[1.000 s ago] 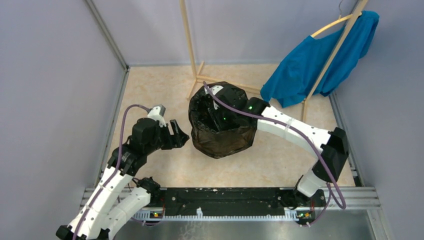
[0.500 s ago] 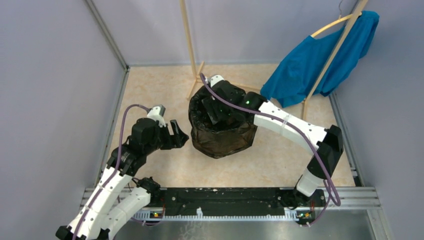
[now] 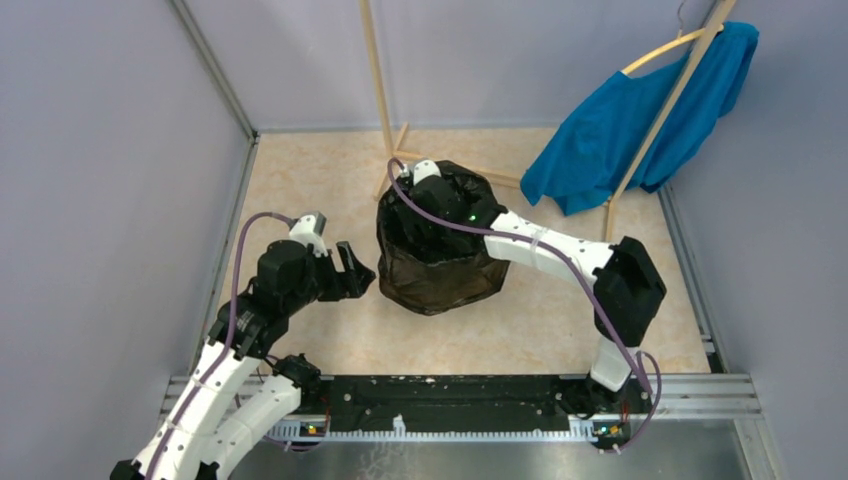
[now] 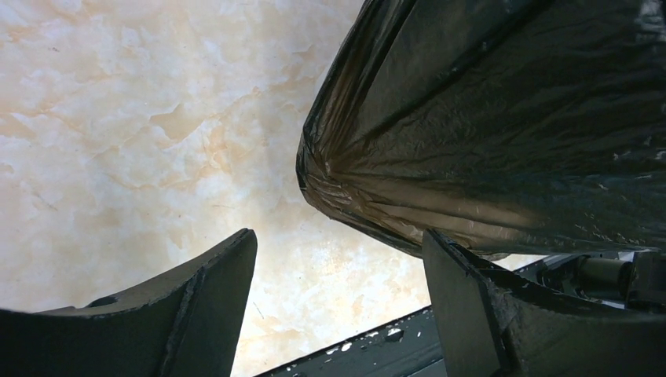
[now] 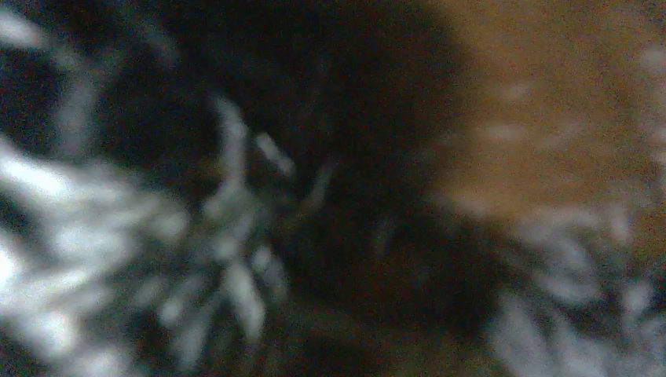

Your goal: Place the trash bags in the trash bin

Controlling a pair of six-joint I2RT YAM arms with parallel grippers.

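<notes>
A glossy black trash bag (image 3: 440, 270) stands in the middle of the floor, stretched brownish over a bin-shaped form. The trash bin itself is hidden under it. In the left wrist view the bag's side (image 4: 503, 118) fills the upper right. My left gripper (image 3: 362, 275) is open and empty just left of the bag's lower side, and its jaws stand wide apart in its wrist view (image 4: 338, 243). My right arm reaches down into the bag's open top (image 3: 425, 215), where its fingers are hidden. The right wrist view shows only dark, blurred plastic (image 5: 377, 157).
A wooden rack (image 3: 378, 90) stands behind the bag. A blue cloth garment (image 3: 640, 120) hangs on a wooden hanger at the back right. Grey walls close in both sides. A black rail (image 3: 450, 400) runs along the near edge.
My right arm has reached further back and deeper into the bag's opening, with its elbow drawn in. My left gripper has barely shifted.
</notes>
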